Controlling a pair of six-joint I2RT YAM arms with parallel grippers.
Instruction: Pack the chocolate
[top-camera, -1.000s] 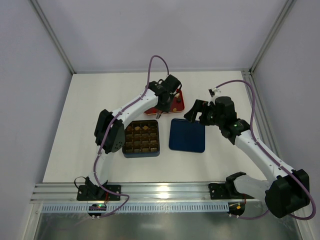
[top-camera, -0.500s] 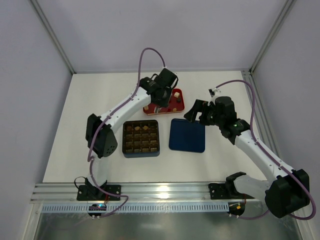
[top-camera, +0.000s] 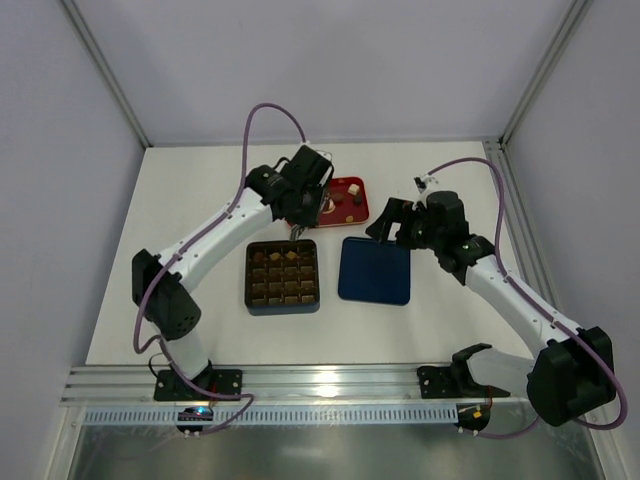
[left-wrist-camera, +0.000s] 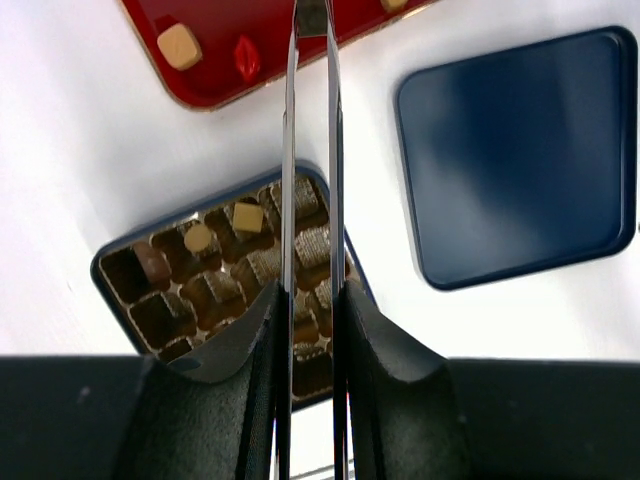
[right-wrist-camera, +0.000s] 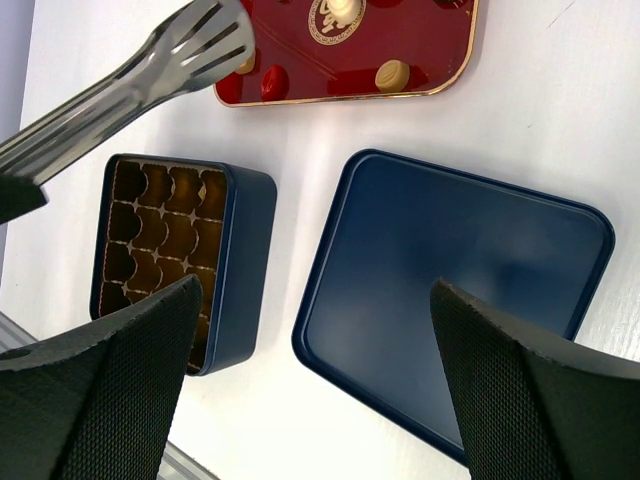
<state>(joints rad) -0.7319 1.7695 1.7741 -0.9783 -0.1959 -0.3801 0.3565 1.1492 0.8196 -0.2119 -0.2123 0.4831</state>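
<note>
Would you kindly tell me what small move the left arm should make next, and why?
Probably carry the tongs in the left gripper over a bare cell of the box. Their blades stand nearly shut with the tip by the edge of the red tray, and only some cells hold chocolate. Whether the tip pinches a piece I cannot tell.
</note>
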